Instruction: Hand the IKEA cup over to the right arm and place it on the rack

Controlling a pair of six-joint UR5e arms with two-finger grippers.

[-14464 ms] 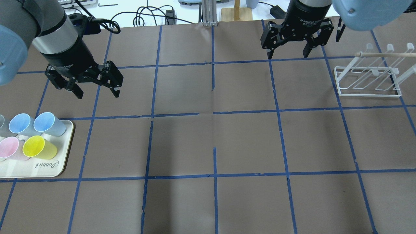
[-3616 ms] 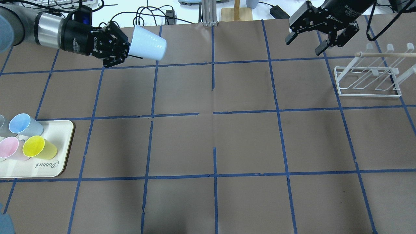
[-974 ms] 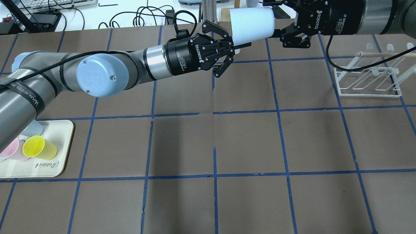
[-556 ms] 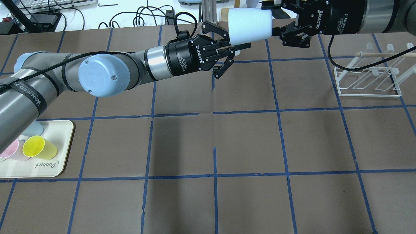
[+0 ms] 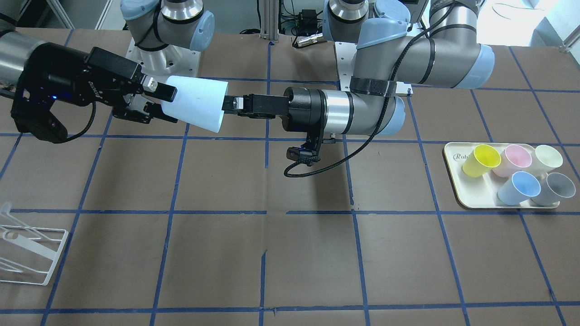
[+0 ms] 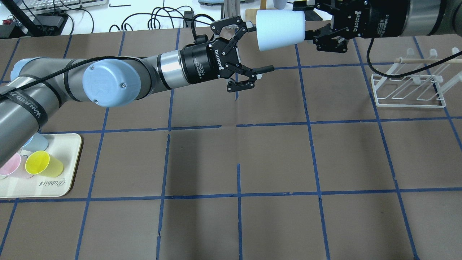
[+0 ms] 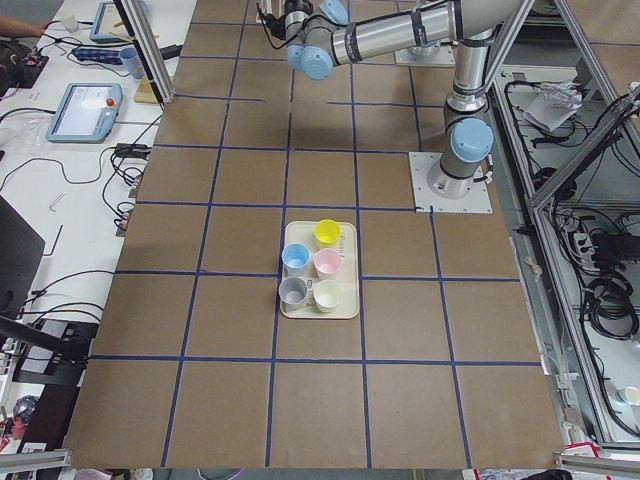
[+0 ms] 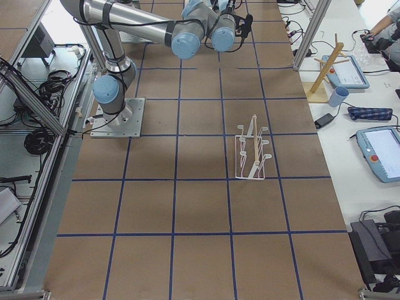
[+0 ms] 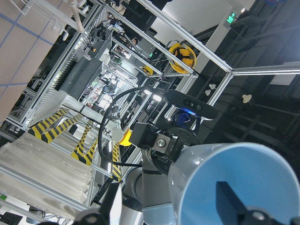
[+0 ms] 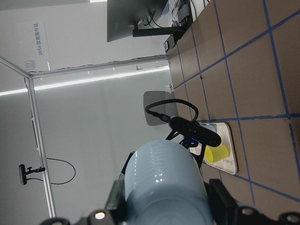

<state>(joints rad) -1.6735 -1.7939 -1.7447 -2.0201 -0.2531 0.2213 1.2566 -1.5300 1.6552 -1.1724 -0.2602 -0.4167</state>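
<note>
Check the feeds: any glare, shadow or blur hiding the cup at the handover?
Overhead exterior: sharp, but the IKEA cup looks washed out, near white. Front-facing: crisp, with only soft arm shadows on the table. Left wrist: its mouth is close and clear, the surroundings dark. Right wrist: cup very close and slightly soft.

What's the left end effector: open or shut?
Open. Left end effector spread wide overhead; right end effector holds the IKEA cup.

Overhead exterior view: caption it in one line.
Right gripper holds the light blue cup by its narrow end; left gripper open beside the rim.
</note>
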